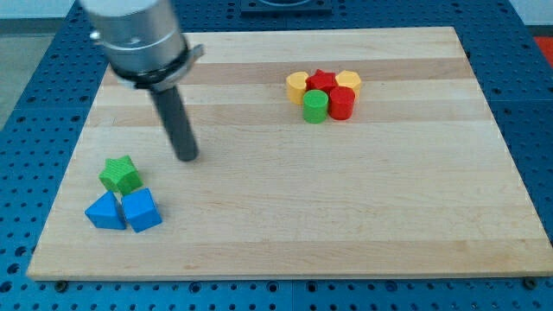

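My tip rests on the wooden board at the view's left, touching no block. Nearest to it, down and to the left, lies a green star block. Just below the star sit two blue blocks side by side, a blue one on the left and a blue cube. Far off at the view's upper right is a tight cluster: a yellow block, a red star, a yellow hexagon-like block, a green cylinder and a red cylinder.
The wooden board lies on a blue perforated table. The arm's grey metal body hangs over the board's upper left corner.
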